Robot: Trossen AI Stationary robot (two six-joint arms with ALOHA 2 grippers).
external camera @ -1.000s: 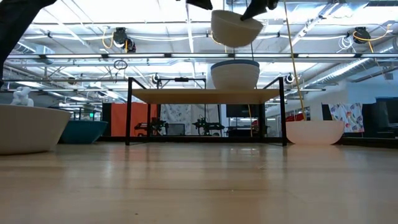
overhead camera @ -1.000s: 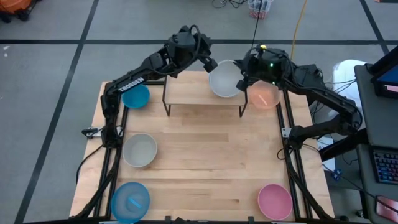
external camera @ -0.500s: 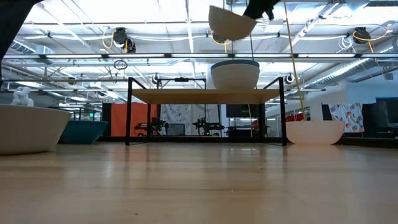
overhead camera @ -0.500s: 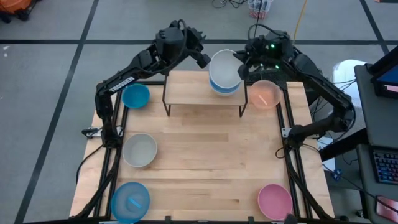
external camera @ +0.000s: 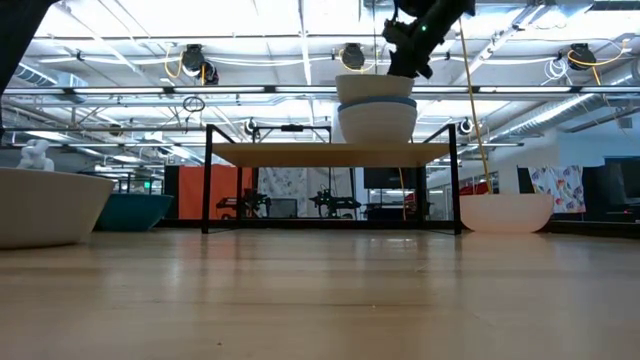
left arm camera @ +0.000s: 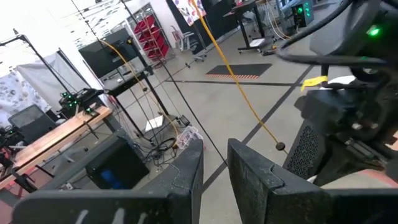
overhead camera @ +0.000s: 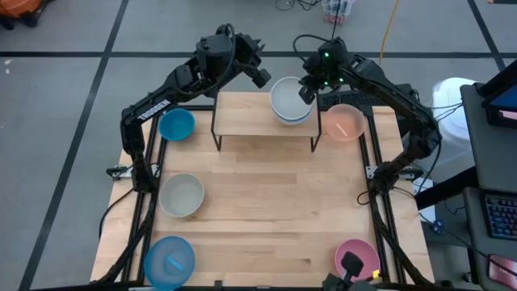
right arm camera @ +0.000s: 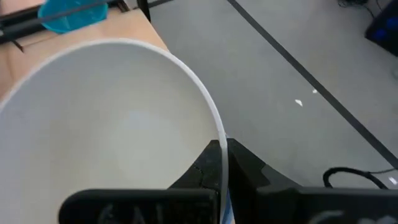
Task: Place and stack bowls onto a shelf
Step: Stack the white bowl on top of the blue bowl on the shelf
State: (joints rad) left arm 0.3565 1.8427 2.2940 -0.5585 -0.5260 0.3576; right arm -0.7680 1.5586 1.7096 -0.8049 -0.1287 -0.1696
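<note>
stacking step in hand: white bowl nested into a light blue bowl at the right end of the shelf, the blue rim showing as a band beneath the white one in the low view. right gripper clamped on the white bowl's rim, one finger inside and one outside in the right wrist view, at the shelf's back right. left gripper raised off the shelf's rear edge, holding nothing, fingers drawn near together with a narrow gap. elsewhere on the tabletop: peach bowl just right of the shelf, blue bowl to its left, grey-beige bowl, second blue bowl, pink bowl. next, by judgement: letting go of the rim and lifting clear without dragging the stack, then fetching the nearby peach bowl.
</note>
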